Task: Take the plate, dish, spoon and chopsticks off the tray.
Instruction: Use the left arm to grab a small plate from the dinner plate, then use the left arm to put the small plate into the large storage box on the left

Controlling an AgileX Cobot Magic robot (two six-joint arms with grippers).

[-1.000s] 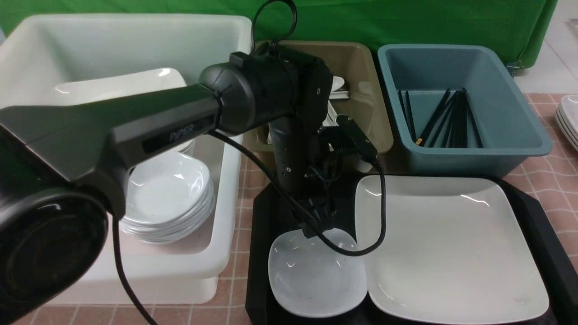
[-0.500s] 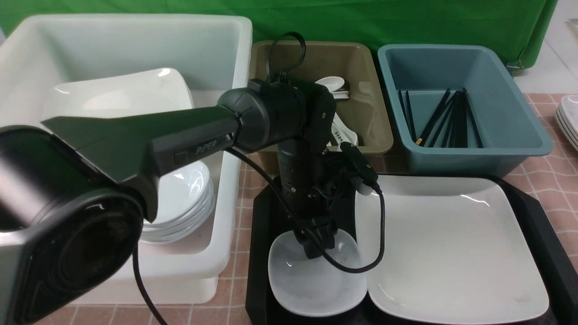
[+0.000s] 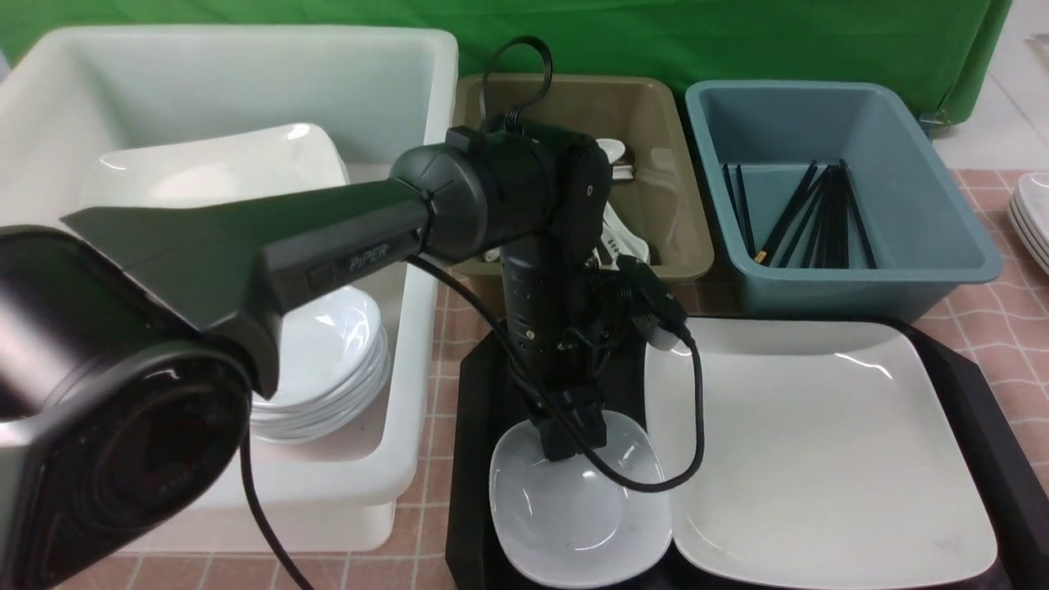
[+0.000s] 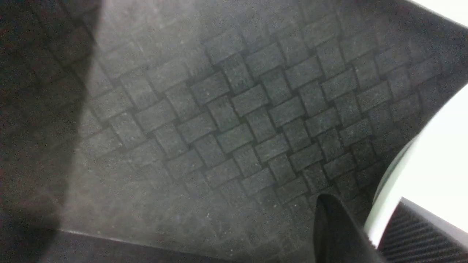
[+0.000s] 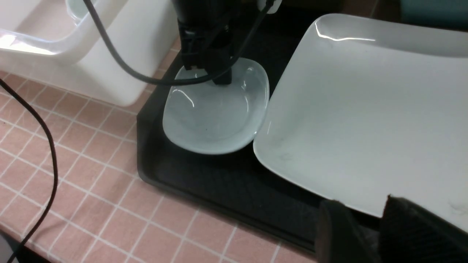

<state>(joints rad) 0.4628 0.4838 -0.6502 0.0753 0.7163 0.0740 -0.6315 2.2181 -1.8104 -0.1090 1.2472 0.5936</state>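
- Up front, between the arms: left gripper (image 3: pixel 569 434) down on the tray (image 3: pixel 471 393), pinched onto the far rim of the dish (image 3: pixel 578 512).
- From that gripper, the rest of the dish spread out toward the robot. Plate (image 3: pixel 819 451) just beside it on the right, too close to tell if touching.
- Off to the left of the tray: white tub (image 3: pixel 414 369) with a stack of small dishes (image 3: pixel 328 352). Looks like the place for this dish, so likely a lift and a swing left, away from the plate.
- Left arm by far the nearer one. Right arm not to be seen from here.
- Farther back: spoons (image 3: pixel 613 151) in the olive tub (image 3: pixel 688 221), chopsticks (image 3: pixel 819 213) in the blue tub (image 3: pixel 934 238). Part of the tray hidden behind the left arm.
- Left wrist view: white dish rim squeezed between a smooth dark finger (image 4: pixel 336 230) and a ribbed pad (image 4: pixel 420 237). Bumpy tray floor all around. Only a sliver of the dish showing, the rest cut off.
- Right wrist view: right gripper (image 5: pixel 373 219) hanging by the near side of the plate, holding nothing. Two fingers close together with a thin gap, partly cut off, so cannot tell if fully closed.
- Same view: near edge of the dish maybe a bit off the tray floor, hard to be sure.
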